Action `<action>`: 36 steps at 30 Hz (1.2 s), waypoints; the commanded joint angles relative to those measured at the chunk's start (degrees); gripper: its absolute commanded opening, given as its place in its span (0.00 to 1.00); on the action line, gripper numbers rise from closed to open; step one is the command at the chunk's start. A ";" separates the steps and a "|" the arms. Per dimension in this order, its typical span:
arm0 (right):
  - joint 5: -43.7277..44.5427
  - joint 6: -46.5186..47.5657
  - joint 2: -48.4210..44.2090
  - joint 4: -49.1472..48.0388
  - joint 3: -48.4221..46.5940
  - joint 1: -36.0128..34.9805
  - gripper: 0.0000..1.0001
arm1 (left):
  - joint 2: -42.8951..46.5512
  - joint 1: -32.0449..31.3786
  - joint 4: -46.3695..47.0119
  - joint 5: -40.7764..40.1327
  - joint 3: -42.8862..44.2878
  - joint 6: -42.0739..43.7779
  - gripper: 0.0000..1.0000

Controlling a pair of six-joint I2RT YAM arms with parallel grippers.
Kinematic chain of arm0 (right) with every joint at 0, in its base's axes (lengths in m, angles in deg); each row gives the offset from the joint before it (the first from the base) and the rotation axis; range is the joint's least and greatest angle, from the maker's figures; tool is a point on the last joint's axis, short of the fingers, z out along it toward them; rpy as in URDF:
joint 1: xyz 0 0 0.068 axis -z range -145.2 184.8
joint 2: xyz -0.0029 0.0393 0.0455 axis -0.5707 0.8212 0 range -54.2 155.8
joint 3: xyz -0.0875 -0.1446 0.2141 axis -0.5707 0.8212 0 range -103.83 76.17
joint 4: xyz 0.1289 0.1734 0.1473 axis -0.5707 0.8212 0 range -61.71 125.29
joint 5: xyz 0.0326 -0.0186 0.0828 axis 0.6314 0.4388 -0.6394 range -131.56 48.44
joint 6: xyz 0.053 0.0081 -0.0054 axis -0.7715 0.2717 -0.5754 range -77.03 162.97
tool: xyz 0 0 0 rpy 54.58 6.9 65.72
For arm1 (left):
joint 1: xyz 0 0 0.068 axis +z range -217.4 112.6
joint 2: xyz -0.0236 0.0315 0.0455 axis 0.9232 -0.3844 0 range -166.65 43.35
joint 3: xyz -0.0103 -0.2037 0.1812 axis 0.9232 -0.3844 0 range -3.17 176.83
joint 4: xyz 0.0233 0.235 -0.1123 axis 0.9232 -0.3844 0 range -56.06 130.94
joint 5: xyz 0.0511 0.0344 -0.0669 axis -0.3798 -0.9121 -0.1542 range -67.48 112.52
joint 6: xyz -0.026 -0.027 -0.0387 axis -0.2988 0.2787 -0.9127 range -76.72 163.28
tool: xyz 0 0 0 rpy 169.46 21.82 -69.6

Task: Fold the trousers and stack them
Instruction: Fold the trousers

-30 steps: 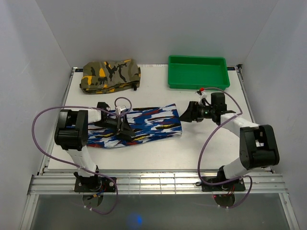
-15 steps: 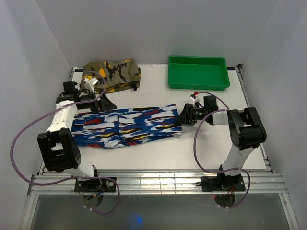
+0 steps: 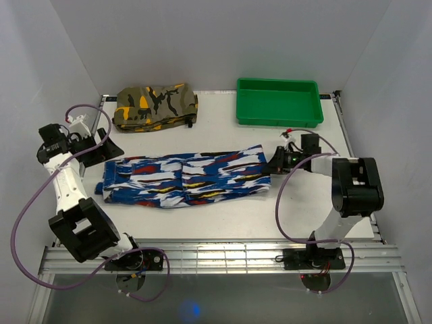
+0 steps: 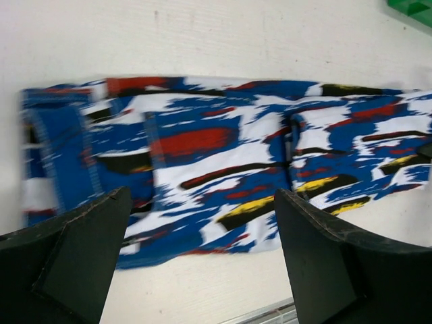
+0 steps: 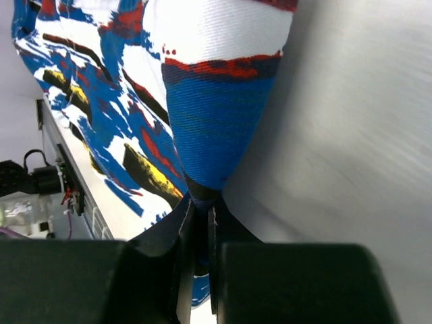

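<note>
Your trousers (image 3: 185, 177) lie flat on the table (image 3: 223, 135), long axis 9-to-3 o'clock, seemingly waistband toward 9; the green tray (image 3: 278, 122) sits apart at 1 o'clock. The right wrist and top external views show the right gripper (image 5: 199, 202), jaws pinched on the 3 o'clock end; the left gripper (image 4: 202, 196) has jaws gaping wide, holding nothing.

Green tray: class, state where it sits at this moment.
In the top external view, the green tray sits at the far edge of the table, right of centre, the folded camouflage garment to its left and the trousers on its near side.
</note>
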 commanded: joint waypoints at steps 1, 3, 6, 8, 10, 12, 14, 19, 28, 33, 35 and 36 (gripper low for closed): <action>-0.70 11.80 -9.58 16.38 -1.05 8.68 0.08 | -0.22 2.26 -5.39 -0.70 1.06 3.92 0.98; -1.23 18.72 -14.42 25.67 -2.62 14.13 0.08 | -1.36 3.58 -6.37 0.80 0.01 4.98 0.97; -1.41 26.29 -18.56 34.41 -7.00 21.43 0.08 | -1.72 3.58 -7.60 4.30 -3.06 8.05 0.93; -1.85 29.12 -19.96 41.44 -9.56 25.46 0.08 | -1.55 3.41 -7.60 7.03 -5.35 10.77 0.92; -3.07 32.64 -20.32 47.58 -13.17 27.15 0.08 | -1.89 2.97 -7.34 10.98 -8.86 13.23 0.96; -3.60 33.53 -20.76 50.07 -14.75 27.77 0.08 | -2.51 0.96 -6.38 13.44 -11.41 13.42 0.96; -5.01 31.87 -21.46 50.08 -15.55 27.77 0.08 | -3.65 -2.12 -2.61 13.02 -13.96 10.88 0.93; -7.20 22.91 -22.34 44.73 -16.43 27.86 0.08 | -7.16 -9.15 8.19 11.62 -18.09 3.06 0.91; -8.27 0.58 -24.72 27.06 -16.16 25.15 0.08 | -16.30 -12.50 18.94 8.62 -17.32 -5.39 0.80; -5.37 -4.35 -24.02 21.69 -15.99 18.64 0.08 | -17.72 -15.57 21.05 9.23 -16.79 -6.00 0.79; -3.70 -6.37 -23.31 20.11 -16.08 15.92 0.08 | -18.16 -16.19 22.28 10.63 -17.05 -6.97 0.79; -3.35 -6.98 -23.05 19.41 -16.08 15.13 0.08 | -18.24 -16.28 23.33 11.51 -17.31 -7.49 0.79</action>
